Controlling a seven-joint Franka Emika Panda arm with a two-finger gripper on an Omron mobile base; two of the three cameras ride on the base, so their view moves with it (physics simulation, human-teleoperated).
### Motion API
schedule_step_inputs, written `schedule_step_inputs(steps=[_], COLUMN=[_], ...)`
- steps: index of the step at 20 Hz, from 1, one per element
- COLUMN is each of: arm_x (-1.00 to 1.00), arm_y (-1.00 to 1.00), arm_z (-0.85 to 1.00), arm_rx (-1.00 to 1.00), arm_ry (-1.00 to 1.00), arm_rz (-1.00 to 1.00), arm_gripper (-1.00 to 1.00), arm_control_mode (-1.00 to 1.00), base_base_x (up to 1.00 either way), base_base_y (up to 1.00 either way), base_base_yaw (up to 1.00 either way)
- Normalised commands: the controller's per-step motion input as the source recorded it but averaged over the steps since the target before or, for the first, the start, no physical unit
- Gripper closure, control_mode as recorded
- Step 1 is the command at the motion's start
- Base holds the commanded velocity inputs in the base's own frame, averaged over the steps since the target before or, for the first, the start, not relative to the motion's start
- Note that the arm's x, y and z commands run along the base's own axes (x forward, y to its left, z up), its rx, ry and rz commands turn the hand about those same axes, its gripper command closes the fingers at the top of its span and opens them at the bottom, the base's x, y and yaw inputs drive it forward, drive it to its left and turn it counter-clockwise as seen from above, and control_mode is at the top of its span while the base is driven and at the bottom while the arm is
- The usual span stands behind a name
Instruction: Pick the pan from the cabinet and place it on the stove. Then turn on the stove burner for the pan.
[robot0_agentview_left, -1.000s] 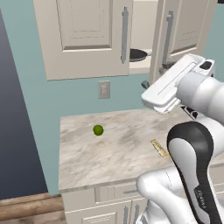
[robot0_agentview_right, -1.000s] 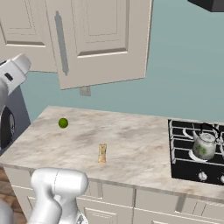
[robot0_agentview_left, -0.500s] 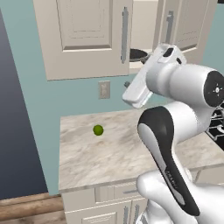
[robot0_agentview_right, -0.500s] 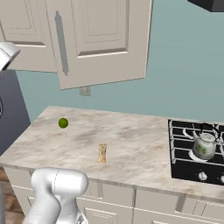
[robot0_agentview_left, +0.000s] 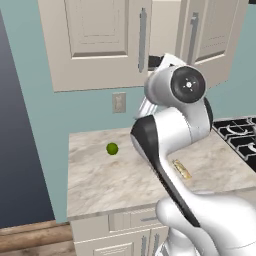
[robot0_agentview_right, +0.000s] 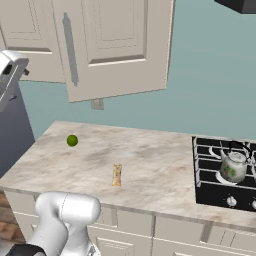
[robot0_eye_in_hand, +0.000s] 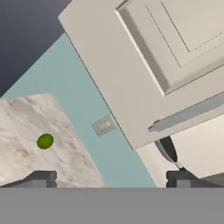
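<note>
We see a marbled beige counter (robot0_agentview_right: 150, 165) carrying a small green lime (robot0_agentview_right: 72, 140) near its back left, a little tan stick-like item (robot0_agentview_right: 116, 175) lying flat toward the middle front, and the black stove (robot0_agentview_right: 210, 192) set in at the right end

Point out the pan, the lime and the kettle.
pan (robot0_eye_in_hand: 168, 150), hand view, its dark rim inside the cabinet.
lime (robot0_agentview_right: 72, 141), right base view, its middle.
kettle (robot0_agentview_right: 232, 168), right base view, its glass body.
</note>
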Motion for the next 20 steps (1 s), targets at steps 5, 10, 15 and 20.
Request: schedule_step_inputs(steps=[5, 10, 15, 20], arm_x=[0.24, 0.14, 0.22, 0.31], arm_y=[-0.17, -0.29, -0.25, -0.22], arm_z=[-0.20, -0.03, -0.01, 0.00], arm_rx=[-0.18, -0.14, -0.08, -0.05], arm_ry=[0.08, 0.01, 0.04, 0.02], arm_rz=[-0.22, -0.22, -0.15, -0.07], arm_gripper=[-1.00, -1.00, -1.00, -1.00], arm_control_mode=[-1.00, -1.00, -1.00, -1.00], base_base_x=[0.00, 0.00, 0.00, 0.00], base_base_y=[0.00, 0.00, 0.00, 0.00], base_base_yaw=[0.00, 0.00, 0.00, 0.00])
